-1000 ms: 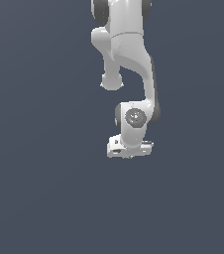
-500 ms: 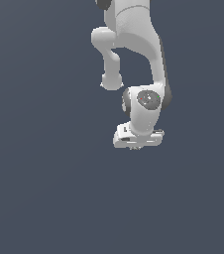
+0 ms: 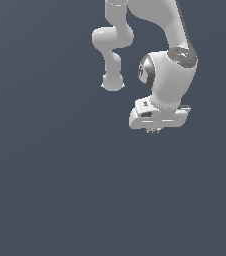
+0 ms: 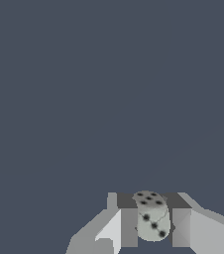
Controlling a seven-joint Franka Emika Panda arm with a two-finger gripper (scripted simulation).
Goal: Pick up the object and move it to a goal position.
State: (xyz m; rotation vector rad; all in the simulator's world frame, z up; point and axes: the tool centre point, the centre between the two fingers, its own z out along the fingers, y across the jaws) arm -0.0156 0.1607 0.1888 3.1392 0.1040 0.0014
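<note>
- Wrist view: the object (image 4: pixel 152 217) is shown as a small pale grey-white die with rounded corners and black pips, smooth and matte.
- Several pips are seen on its upper face, and a diagonal row of pips on the face turned to the camera.
- The die is held between the two fingers (image 4: pixel 129 227) of the hand (image 4: pixel 154 227); flat grey pads are pressed against its two opposite sides, so the hand is clenched on the die.
- The fingers are rendered as blocky, angular grey and white shapes with flat faces and hard edges.
- Behind the die only a plain dark slate-blue surface is seen, uniform and without texture.
- Exterior view: the arm (image 3: pixel 167 75) is seen as glossy white, built of rounded tubular links with a dark grey round joint cap at the wrist.
- The hand (image 3: pixel 154 130) is seen below the wrist as a boxy white housing with a small dark slot on its side; it points downward.
- Only a small dark-and-pale nub is visible under the housing in this view; fingers and die cannot be told apart there.
- The hand is placed toward the exterior view's right, in the upper half of the picture.
- The background in this view is the same flat dark slate-blue; whether the hand is above it or touching it cannot be told.
</note>
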